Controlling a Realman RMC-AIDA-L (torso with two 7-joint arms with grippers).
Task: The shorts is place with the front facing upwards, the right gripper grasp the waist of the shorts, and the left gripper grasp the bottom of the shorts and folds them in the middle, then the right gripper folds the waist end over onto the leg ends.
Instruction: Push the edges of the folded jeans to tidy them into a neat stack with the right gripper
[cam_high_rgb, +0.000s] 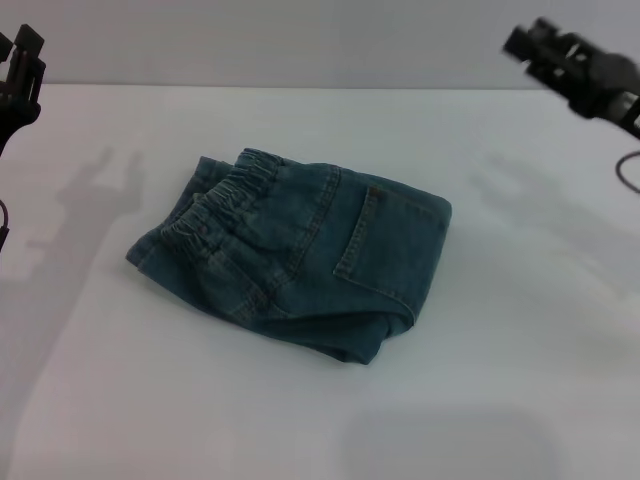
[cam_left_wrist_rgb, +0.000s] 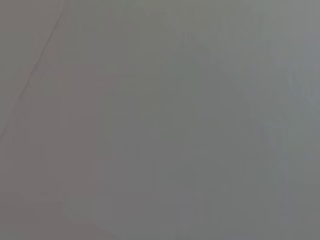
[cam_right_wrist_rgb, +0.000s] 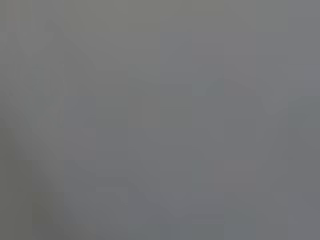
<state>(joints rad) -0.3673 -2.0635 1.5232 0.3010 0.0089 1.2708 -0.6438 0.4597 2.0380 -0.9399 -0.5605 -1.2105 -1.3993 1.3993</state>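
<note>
Shorts (cam_high_rgb: 300, 265) lie folded into a compact bundle on the table (cam_high_rgb: 520, 380), roughly midway between the two grippers and well apart from both. Waist (cam_high_rgb: 225, 200), the puckered elastic band, sits on top along the edge nearer the left gripper (cam_high_rgb: 20, 75); a back pocket (cam_high_rgb: 375, 240) faces up on the half nearer the right gripper (cam_high_rgb: 560, 55). Leg hems are not clearly separable; they seem to lie under or beside the waist, but I cannot tell which.

Judged from the lie, both folds look done: waist end over leg end, layers stacked.

Handling, as a judgement: denim, soft but with some body; light; not slippery, not fragile. Stacked layers may slide or spring open if only the top ply is caught. Best hold is the thick gathered waist or a seamed corner, pinching through all layers.

Left gripper hangs raised at the far left edge, off the cloth; it is part open. Right gripper is raised at the far right, also clear of the cloth; it is part open too. Both wrist views show only blank grey, nothing to read.
</note>
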